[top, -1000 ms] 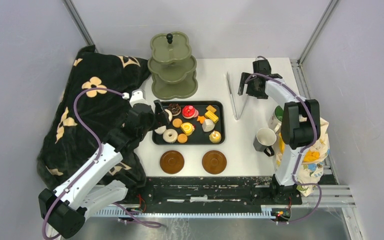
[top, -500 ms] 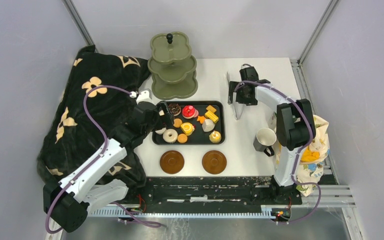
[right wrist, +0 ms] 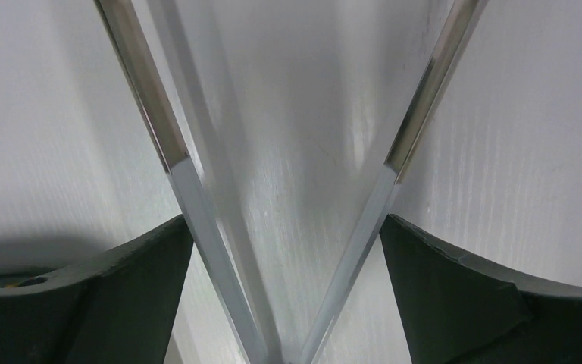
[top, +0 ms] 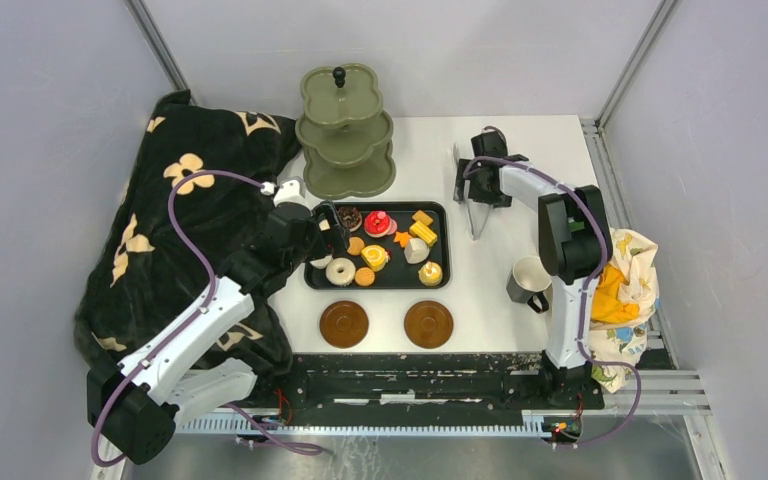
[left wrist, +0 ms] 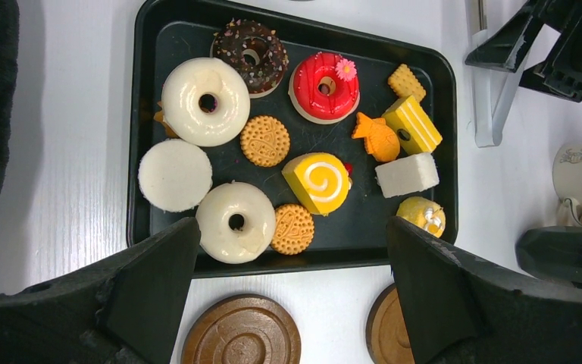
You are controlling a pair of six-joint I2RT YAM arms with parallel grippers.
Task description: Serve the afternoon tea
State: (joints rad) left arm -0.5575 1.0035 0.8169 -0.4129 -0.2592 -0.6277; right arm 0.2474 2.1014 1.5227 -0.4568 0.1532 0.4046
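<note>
Toy pastries fill the black tray [left wrist: 132,152]: white donuts [left wrist: 205,101], a chocolate donut [left wrist: 254,47], a red cake [left wrist: 324,86], cookies [left wrist: 264,140] and yellow cakes [left wrist: 318,180]. My left gripper [top: 330,232] hangs open above the tray's left end, holding nothing. The olive three-tier stand [top: 345,130] rises behind the tray. Two brown saucers [top: 344,323] [top: 428,323] lie in front of it. Two mugs stand by the right arm. My right gripper [right wrist: 286,224] is open, straddling the metal tongs [right wrist: 148,98], apart from both arms.
The tongs [top: 465,195] lie right of the tray [top: 380,286]. A black flowered blanket [top: 180,220] covers the table's left side. A yellow patterned cloth [top: 625,290] hangs off the right edge, behind the right arm.
My left gripper moved right, over the tray's left end. My right gripper travelled left and down onto the tongs. Neither changed its opening.
</note>
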